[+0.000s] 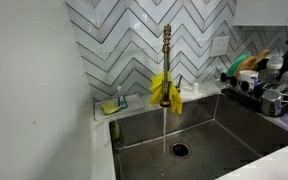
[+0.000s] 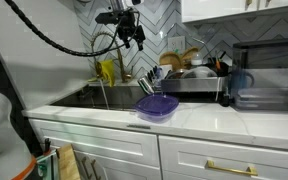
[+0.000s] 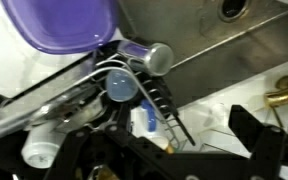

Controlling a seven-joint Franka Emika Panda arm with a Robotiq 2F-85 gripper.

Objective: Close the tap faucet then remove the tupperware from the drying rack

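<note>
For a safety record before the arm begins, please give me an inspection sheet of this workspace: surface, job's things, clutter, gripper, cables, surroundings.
Surface: white counter beside a steel sink.
Job's things: tap faucet is running, and its water falls toward the drain; drying rack is crowded with dishes; no clear tupperware can be told apart in it.
Clutter: yellow gloves hang on the tap; purple container sits on the counter by the rack.
Gripper: gripper is open, empty and raised, touching nothing.
Cables: black cable arcs to the arm.
Surroundings: chevron tiles, white cabinets.
</note>
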